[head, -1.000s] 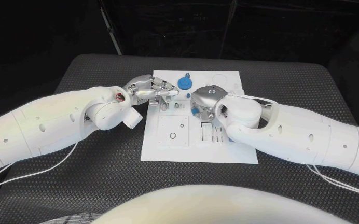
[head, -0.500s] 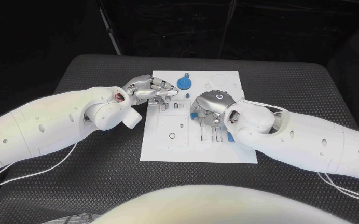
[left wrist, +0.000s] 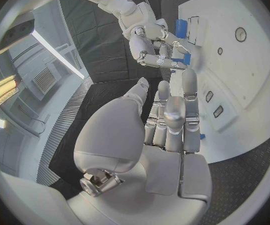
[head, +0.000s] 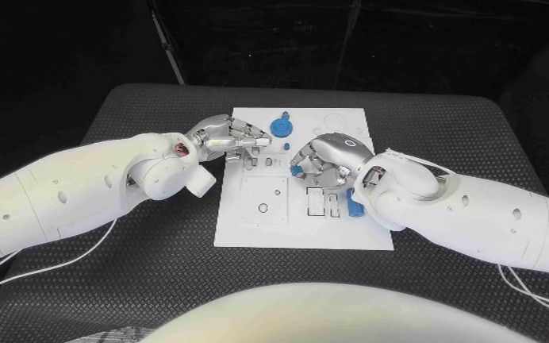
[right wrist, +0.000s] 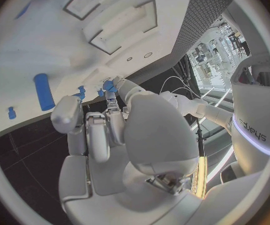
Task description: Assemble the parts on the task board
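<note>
**One word to read**

The only writing is on the robot's own white body in the right wrist view. It runs sideways at about 3 o'clock and looks like "sharpa". No words or numbers can be read on the task board (head: pixel 300 224).

The setting is a robotics laboratory or test cell. A black textured table (head: pixel 149 279) carries a white task board (head: pixel 258 228) with outlined recesses, enclosed behind by black curtains (head: pixel 343 25) hung on a dark frame. The wrist views show white wall panels (left wrist: pixel 41 80), strip lighting (left wrist: pixel 57 50) and shelving with equipment (right wrist: pixel 225 50) beyond the enclosure.
</note>
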`<state>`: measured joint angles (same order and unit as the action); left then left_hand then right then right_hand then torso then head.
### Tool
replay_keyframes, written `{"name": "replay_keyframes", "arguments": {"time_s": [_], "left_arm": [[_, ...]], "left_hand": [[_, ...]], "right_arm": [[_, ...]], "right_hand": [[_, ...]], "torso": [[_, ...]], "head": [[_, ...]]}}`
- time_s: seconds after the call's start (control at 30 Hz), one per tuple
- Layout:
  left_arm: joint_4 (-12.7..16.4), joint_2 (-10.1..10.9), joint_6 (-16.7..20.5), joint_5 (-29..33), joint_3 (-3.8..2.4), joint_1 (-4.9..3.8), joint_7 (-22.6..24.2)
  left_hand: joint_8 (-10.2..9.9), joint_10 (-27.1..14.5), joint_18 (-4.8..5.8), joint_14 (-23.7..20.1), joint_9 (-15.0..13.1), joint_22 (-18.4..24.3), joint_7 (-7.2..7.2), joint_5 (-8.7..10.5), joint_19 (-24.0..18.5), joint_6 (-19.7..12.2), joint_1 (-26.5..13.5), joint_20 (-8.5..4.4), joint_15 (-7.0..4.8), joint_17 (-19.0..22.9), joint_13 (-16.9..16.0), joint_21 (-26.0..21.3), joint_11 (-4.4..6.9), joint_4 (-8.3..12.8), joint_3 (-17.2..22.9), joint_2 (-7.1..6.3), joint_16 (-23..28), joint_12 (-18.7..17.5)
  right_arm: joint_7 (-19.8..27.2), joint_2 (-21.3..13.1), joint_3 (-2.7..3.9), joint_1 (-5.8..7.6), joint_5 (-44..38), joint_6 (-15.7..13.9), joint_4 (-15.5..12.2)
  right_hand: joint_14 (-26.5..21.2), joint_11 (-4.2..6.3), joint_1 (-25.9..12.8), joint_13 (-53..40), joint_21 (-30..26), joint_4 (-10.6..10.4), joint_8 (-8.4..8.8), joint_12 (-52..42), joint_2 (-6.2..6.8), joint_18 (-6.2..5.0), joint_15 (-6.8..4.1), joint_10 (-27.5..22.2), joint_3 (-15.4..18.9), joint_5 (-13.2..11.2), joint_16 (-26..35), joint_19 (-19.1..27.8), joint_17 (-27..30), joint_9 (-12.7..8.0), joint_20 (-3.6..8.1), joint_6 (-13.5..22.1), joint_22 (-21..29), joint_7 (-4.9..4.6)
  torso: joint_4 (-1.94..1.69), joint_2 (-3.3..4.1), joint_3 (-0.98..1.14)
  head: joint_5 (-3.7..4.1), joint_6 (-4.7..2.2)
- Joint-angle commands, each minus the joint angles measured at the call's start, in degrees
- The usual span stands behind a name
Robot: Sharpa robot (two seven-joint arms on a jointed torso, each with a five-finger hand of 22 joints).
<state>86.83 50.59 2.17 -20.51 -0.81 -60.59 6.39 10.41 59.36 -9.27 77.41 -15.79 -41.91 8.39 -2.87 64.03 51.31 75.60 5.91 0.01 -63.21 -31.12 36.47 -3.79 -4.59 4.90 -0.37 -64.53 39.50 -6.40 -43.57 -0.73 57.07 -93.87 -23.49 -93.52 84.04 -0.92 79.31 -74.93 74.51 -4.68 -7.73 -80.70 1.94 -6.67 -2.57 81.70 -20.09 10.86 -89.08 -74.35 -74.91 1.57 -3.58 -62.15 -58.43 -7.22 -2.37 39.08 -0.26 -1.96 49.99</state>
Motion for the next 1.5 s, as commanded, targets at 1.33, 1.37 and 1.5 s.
{"name": "replay_keyframes", "arguments": {"time_s": [1.33, 1.37, 1.5], "left_arm": [[0.7, -0.2, 5.7, -0.6, -0.04, -0.01, 2.6], [0.8, -0.3, 5.7, -0.6, -0.04, -0.01, 2.5], [0.9, -0.4, 5.4, -0.3, -0.03, 0.01, 2.1]], "left_hand": [[-0.2, -0.4, -1.11, -2.0, 1.9, 0.2, 0.26, 0.19, -0.3, 3.3, 1.4, 0.37, 0.16, 2.7, 2.2, -1.0, -0.28, -0.7, -1.7, 1.59, 2.9, -1.2], [-0.2, -0.2, -1.12, -1.7, 2.0, 0.2, 0.22, 0.20, -0.2, 3.4, 1.4, 0.35, 0.12, 2.4, 2.2, -1.0, -0.23, -0.8, -1.8, 1.67, 2.5, -1.1], [-0.3, 1.0, -1.19, 0.9, 2.5, -0.1, 0.00, 0.18, 0.7, 3.7, 1.0, 0.13, -0.18, -1.3, 2.1, -0.4, 0.05, -1.3, -2.2, 2.15, -1.5, -0.1]], "right_arm": [[6.6, 0.8, 2.80, 0.57, 50.9, 1.7, 4.8], [6.7, 0.9, 2.80, 0.57, 51.6, 1.6, 4.9], [7.6, 1.1, 2.80, 0.57, 55.4, 1.1, 4.8]], "right_hand": [[5.7, -0.40, -1.3, -3.1, 0.2, 1.4, -2.39, 0.4, 0.85, 0.68, 0.02, 0.1, -0.2, 4.7, -0.4, 0.0, -14.1, 2.7, -0.09, -1.8, 0.3, 1.29], [5.7, -0.40, -1.3, -3.1, 0.2, 1.4, -2.39, 0.4, 0.85, 0.68, 0.02, 0.1, -0.2, 4.7, -0.4, 0.0, -14.1, 2.7, -0.09, -1.8, 0.3, 1.29], [5.8, -0.41, -1.3, -3.2, 0.2, 1.4, -2.39, 0.3, 0.84, 0.71, 0.02, 0.1, -0.2, 4.7, -0.5, -0.1, -14.3, 2.7, -0.09, -1.8, 0.1, 1.29]], "torso": [[-0.16, 0.10, -0.06], [-0.19, 0.11, -0.08], [-0.10, 0.05, -0.07]], "head": [[0.38, -0.04], [0.38, -0.06], [0.29, -0.09]]}}
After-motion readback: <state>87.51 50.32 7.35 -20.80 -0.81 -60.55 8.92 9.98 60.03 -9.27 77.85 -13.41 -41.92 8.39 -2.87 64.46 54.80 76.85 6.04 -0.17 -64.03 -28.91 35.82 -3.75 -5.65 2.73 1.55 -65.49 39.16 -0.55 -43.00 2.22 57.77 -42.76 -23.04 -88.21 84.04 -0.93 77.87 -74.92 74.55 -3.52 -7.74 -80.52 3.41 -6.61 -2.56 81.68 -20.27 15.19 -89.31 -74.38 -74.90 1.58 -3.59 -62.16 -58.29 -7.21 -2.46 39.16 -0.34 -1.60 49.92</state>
